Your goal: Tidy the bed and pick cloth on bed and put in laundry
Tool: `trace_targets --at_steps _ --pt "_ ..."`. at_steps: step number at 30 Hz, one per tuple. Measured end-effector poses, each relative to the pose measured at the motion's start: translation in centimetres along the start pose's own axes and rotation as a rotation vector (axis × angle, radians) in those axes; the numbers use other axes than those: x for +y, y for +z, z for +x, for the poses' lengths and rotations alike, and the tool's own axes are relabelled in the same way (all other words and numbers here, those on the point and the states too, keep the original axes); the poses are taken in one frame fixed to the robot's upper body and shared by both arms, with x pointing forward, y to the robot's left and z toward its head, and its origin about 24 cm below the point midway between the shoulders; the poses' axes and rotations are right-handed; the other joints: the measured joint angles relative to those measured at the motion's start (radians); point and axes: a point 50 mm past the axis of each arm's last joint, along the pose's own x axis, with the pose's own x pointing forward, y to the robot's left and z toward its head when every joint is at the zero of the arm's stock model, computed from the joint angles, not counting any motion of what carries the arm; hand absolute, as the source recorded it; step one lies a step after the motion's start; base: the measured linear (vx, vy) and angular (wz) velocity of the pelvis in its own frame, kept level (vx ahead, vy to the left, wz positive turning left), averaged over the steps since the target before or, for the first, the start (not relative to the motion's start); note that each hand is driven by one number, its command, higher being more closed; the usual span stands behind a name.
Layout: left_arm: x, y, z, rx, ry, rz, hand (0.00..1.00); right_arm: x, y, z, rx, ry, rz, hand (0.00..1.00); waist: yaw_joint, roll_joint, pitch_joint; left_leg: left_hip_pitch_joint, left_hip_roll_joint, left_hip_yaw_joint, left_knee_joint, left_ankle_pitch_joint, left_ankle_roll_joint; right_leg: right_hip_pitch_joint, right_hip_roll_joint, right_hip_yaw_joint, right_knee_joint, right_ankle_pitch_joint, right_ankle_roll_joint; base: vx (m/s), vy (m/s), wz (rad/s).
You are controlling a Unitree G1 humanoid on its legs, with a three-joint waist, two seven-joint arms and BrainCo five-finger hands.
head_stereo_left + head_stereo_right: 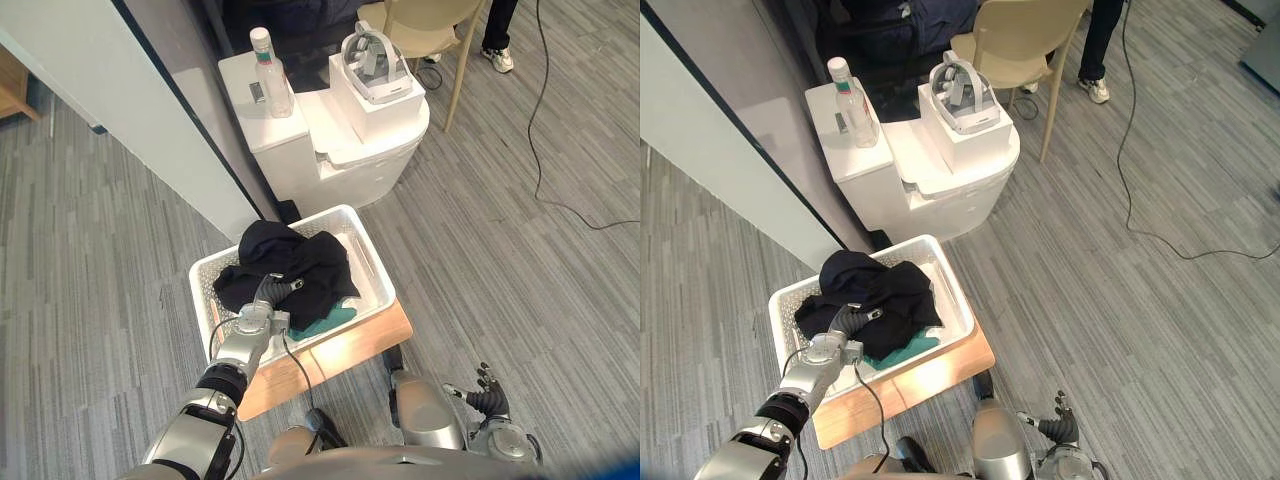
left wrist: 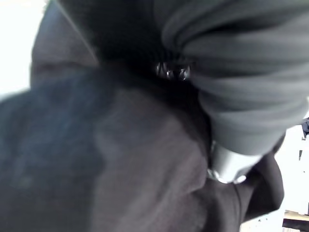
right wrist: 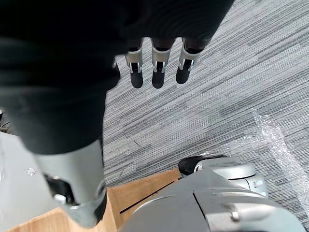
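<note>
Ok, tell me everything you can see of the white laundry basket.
The white basket is a rectangular tub, plastic by its look, with perforated walls. It sits upright on a wooden board, close to a white toilet. Black cloth heaps over most of it, with teal cloth at its near edge. The left hand rests on the black cloth.

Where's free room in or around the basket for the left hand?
There is a bare strip inside the basket along its right wall, beside the black clothes. The wooden board edge in front is bare, and there is open floor to the right. The basket's middle is crowded, with clothes heaped under the left hand.
</note>
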Motion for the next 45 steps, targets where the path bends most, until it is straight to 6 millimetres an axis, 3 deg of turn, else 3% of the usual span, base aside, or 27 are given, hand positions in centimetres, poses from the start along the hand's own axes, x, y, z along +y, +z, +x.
trace_targets --at_steps 5,9,12,16,24,28,30,33,37,41,45 --pt "-0.8 -0.3 -1.0 -0.058 -0.009 -0.050 0.00 -0.2 -0.8 -0.4 0.022 -0.003 -0.011 0.00 -0.002 0.004 -0.003 0.002 0.002 -0.008 0.008 -0.006 0.004 0.023 -0.003 -0.006 -0.014 0.004 0.004 -0.09 -0.037 0.06" --pt "-0.1 0.3 -2.3 -0.146 0.035 -0.104 0.00 -0.9 -2.7 -1.5 0.086 -0.026 -0.007 0.00 0.001 0.016 -0.031 0.014 -0.001 -0.035 -0.020 0.010 0.006 0.052 -0.005 -0.033 -0.040 0.007 0.004 0.00 -0.032 0.21" --pt "0.7 0.2 -3.3 -0.176 0.074 -0.166 0.00 -1.7 -4.2 -2.3 0.137 -0.051 -0.009 0.00 0.015 0.032 -0.067 0.049 -0.005 -0.063 -0.066 0.030 0.000 0.091 -0.003 -0.068 -0.053 0.004 0.004 0.06 -0.016 0.29" --pt "2.6 -0.3 -4.7 -0.216 0.160 -0.255 0.00 -1.9 -4.4 -2.4 0.145 -0.049 -0.004 0.00 0.040 0.039 -0.112 0.073 -0.012 -0.087 -0.098 0.042 0.002 0.125 -0.003 -0.097 -0.078 0.004 0.004 0.05 0.002 0.20" --pt "5.9 -3.3 -7.0 -0.168 0.322 -0.408 0.00 -1.8 -5.7 -2.9 0.198 -0.038 0.006 0.00 0.111 0.009 -0.165 0.096 -0.015 -0.123 -0.099 0.045 0.006 0.171 -0.008 -0.147 -0.080 0.003 0.004 -0.03 -0.009 0.17" --pt "7.6 -6.1 -8.6 -0.087 0.390 -0.468 0.00 -1.4 -6.4 -3.3 0.229 -0.025 0.028 0.00 0.134 -0.013 -0.184 0.108 -0.028 -0.155 -0.130 0.072 0.010 0.186 -0.022 -0.179 -0.080 -0.006 0.007 -0.08 -0.022 0.22" --pt "7.6 -8.9 -9.4 0.037 0.365 -0.474 0.00 -1.4 -6.5 -3.4 0.234 -0.014 0.034 0.00 0.137 -0.018 -0.189 0.108 -0.032 -0.168 -0.140 0.080 0.013 0.192 -0.027 -0.193 -0.083 -0.008 0.008 -0.08 -0.025 0.20" --pt "6.1 -14.2 -11.3 0.271 0.273 -0.514 0.00 -1.5 -6.8 -3.5 0.247 -0.011 0.048 0.00 0.154 -0.021 -0.203 0.112 -0.036 -0.170 -0.149 0.085 0.014 0.192 -0.032 -0.192 -0.085 -0.009 0.008 -0.06 -0.004 0.04" --pt "2.9 -20.6 -15.5 0.564 0.197 -0.565 0.00 -1.8 -7.8 -3.9 0.294 -0.026 0.086 0.00 0.181 -0.027 -0.213 0.137 -0.038 -0.176 -0.167 0.086 0.005 0.212 -0.031 -0.194 -0.086 -0.017 0.014 -0.02 0.000 0.05" --pt "1.4 -23.2 -18.1 0.706 0.199 -0.573 0.00 -1.7 -7.4 -3.4 0.294 -0.020 0.109 0.00 0.189 -0.038 -0.225 0.140 -0.038 -0.176 -0.172 0.086 0.004 0.214 -0.031 -0.193 -0.086 -0.020 0.012 0.00 0.000 0.00" --pt "1.5 -23.5 -18.4 0.732 0.219 -0.537 0.00 -0.9 -7.0 -3.0 0.297 0.003 0.108 0.00 0.190 -0.038 -0.225 0.141 -0.037 -0.176 -0.183 0.092 0.001 0.210 -0.028 -0.193 -0.086 -0.019 0.011 0.00 0.000 0.00"
